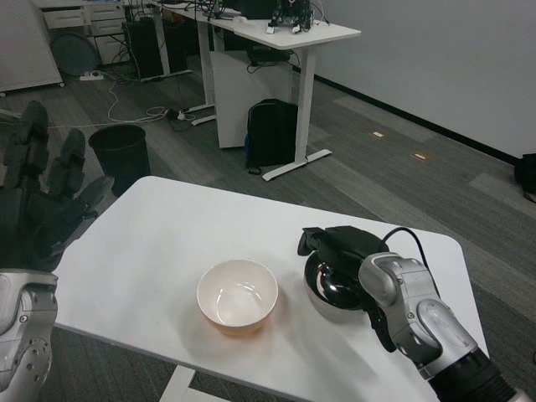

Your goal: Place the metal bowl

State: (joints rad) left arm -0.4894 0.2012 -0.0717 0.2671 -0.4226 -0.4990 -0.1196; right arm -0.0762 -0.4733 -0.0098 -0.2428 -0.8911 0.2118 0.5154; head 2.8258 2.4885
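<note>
The metal bowl (332, 289), shiny and dark inside, is on the white table (159, 251) right of centre, level and apparently resting on the surface. My right hand (345, 244) grips it from the far side. Its black fingers hook over the far rim and another finger reaches down the bowl's right side. The silver right forearm (419, 322) comes in from the lower right. My left hand (42, 205) is raised off the table's left edge, open with fingers spread and nothing in it.
A white bowl with an orange outside (237, 296) sits just left of the metal bowl, a small gap between them. On the floor beyond the table are a black bin (120, 151), a black backpack (270, 134) and white desks (285, 38).
</note>
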